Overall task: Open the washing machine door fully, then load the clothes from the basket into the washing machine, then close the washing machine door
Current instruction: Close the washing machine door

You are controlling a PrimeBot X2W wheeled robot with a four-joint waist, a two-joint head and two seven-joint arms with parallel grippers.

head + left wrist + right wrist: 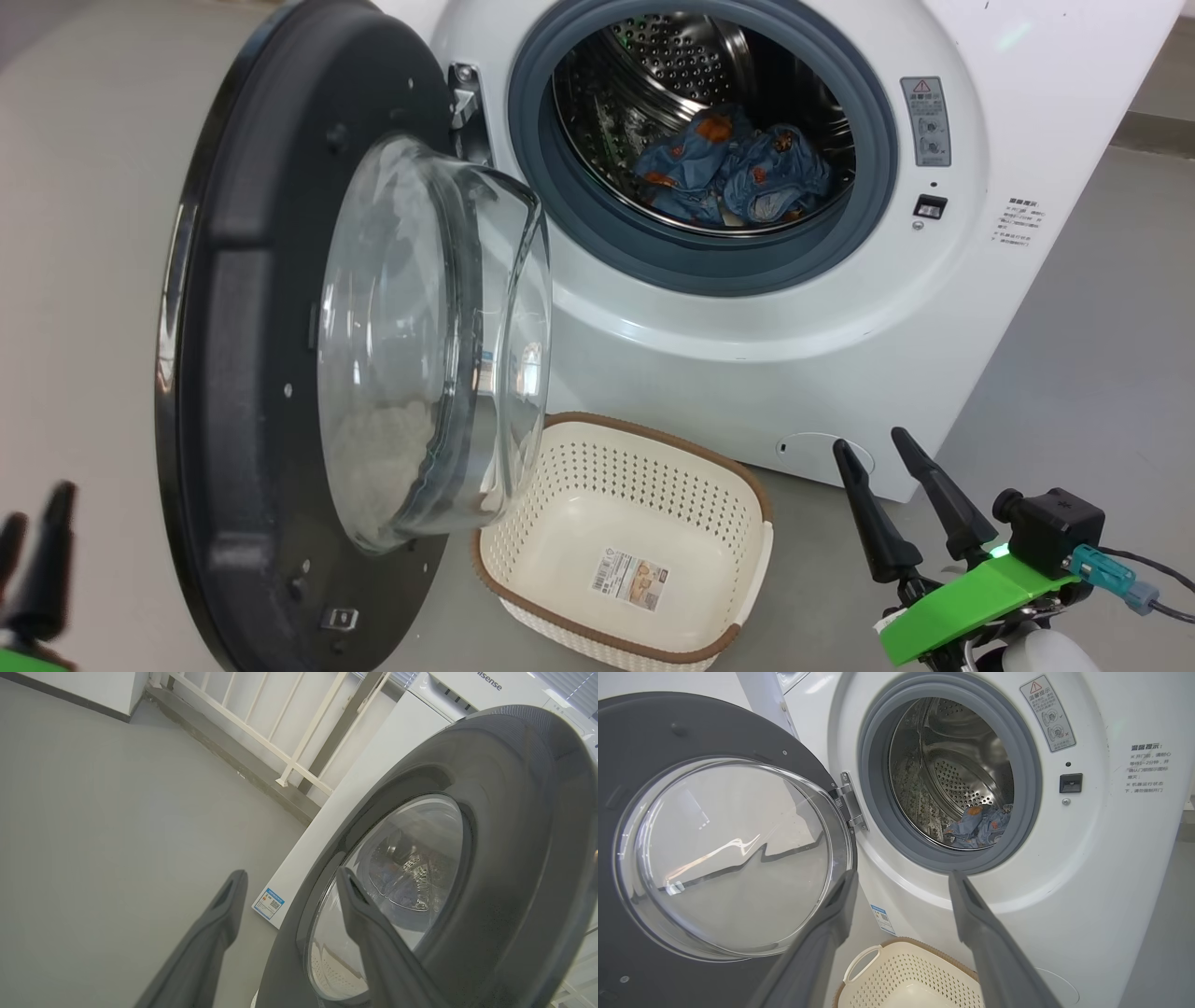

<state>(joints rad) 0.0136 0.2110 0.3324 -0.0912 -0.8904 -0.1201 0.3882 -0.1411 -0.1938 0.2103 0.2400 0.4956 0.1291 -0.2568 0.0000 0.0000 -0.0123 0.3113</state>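
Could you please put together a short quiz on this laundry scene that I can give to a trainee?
1. True or false: the clothes lie inside the drum of the washing machine.
2. The basket on the floor is: A) full of clothes; B) empty but for a label sticker; C) tipped upside down.
3. Fill in: the washing machine door stands ____, and the left hand and right hand each hold ____.
Key: 1 true. 2 B. 3 open; nothing.
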